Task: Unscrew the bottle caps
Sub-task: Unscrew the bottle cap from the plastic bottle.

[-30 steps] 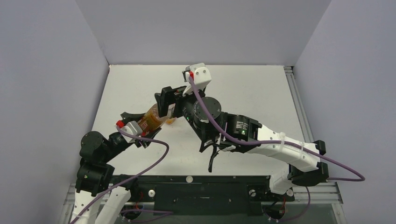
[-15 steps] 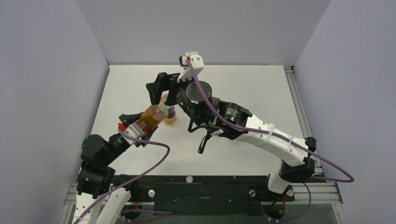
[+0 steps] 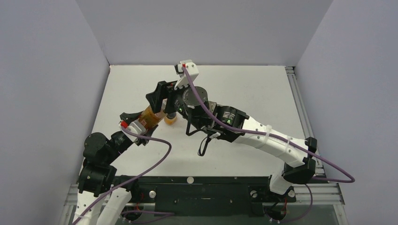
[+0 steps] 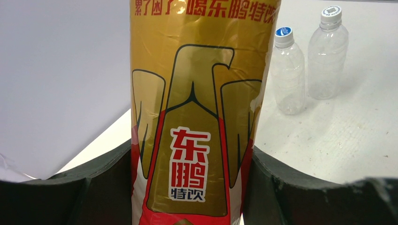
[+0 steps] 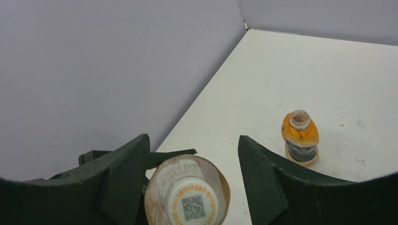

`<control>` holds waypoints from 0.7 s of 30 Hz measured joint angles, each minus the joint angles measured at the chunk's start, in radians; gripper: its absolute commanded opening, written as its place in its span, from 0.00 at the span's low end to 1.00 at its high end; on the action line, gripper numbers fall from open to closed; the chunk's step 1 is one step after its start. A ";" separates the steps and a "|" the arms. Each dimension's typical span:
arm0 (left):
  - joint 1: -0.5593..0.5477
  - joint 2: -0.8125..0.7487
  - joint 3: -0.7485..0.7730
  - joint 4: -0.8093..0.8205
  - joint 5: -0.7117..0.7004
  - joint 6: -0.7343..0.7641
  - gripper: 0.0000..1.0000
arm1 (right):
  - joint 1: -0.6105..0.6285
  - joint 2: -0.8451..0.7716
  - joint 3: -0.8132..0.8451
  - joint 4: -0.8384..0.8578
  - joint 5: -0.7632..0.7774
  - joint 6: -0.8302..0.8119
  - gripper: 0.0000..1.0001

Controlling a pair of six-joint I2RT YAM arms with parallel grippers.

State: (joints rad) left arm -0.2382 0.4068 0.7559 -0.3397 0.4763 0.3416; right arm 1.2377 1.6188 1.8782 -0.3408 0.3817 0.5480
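The left tool (image 4: 192, 157) is clamped on the brown bottle (image 4: 197, 93) and holds it tilted above the surface (image 5: 305, 61), near the left wall. The right tool (image 5: 193, 138) stands open astride this bottle's cap (image 5: 187, 204), one finger on each side with a gap to the cap, which sits on the neck. The orange bottle (image 5: 300, 138) stands upright and uncapped on the surface close by. Farther off stand a clear bottle (image 4: 288, 75) with a blue cap (image 4: 283, 32) and, just beside it, a second clear bottle (image 4: 327, 51) with a white cap (image 4: 331, 14).
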 measured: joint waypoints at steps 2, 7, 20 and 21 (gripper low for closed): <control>0.000 0.002 0.000 0.000 -0.012 -0.010 0.00 | 0.000 -0.011 -0.030 0.003 0.000 0.004 0.62; 0.000 0.002 0.000 0.002 -0.035 -0.043 0.00 | 0.000 -0.039 -0.078 0.018 0.006 0.010 0.51; 0.000 0.007 0.000 0.007 -0.050 -0.071 0.00 | 0.001 -0.057 -0.092 0.071 0.008 0.015 0.30; 0.000 0.008 0.000 0.007 -0.049 -0.072 0.00 | 0.000 -0.057 -0.092 0.072 0.005 0.015 0.26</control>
State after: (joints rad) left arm -0.2386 0.4149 0.7563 -0.3328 0.4271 0.2695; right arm 1.2381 1.5616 1.7863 -0.2684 0.3870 0.5632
